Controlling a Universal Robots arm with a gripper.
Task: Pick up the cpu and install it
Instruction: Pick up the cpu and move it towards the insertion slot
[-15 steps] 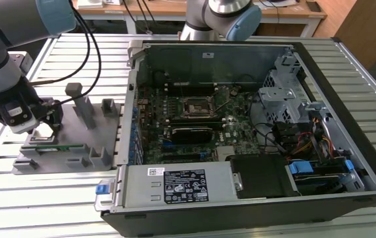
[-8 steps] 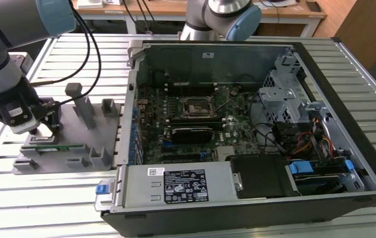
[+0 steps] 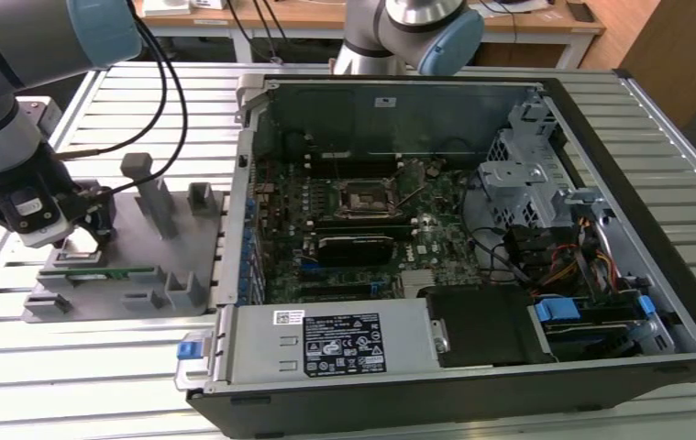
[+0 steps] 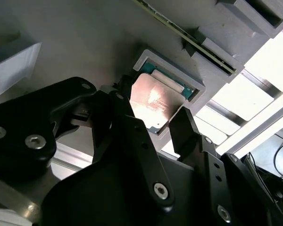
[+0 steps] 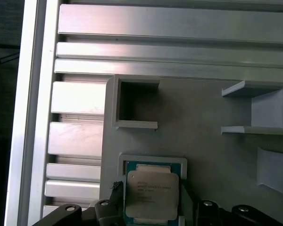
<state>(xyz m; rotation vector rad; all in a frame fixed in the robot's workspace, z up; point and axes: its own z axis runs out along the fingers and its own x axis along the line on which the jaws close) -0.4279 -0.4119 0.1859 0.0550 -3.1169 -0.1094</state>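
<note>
Hanging low over the gray tray (image 3: 93, 298) on the exterior view's left, the claw (image 4: 154, 109) has its two black fingers (image 4: 132, 132) spread apart, one on each side of the chip (image 5: 151, 195). It holds the chip by its edges. The chip lies flat in its little square pocket in the tray, shiny silver side up, with a thin green rim round it. The fingers are against the chip's edges, and I cannot tell if they touch the pocket's wall. The open computer (image 3: 446, 229) sits well apart, toward the exterior view's right, with the black socket (image 3: 364, 197) near its middle.

I think the chip is light and stiff, like a small tile. Its smooth metal top looks slippery, and the thin rim and the underside could get hurt easily. The best place to hold it looks like two opposite side edges, squeezed softly and kept level, never the flat top.
</note>
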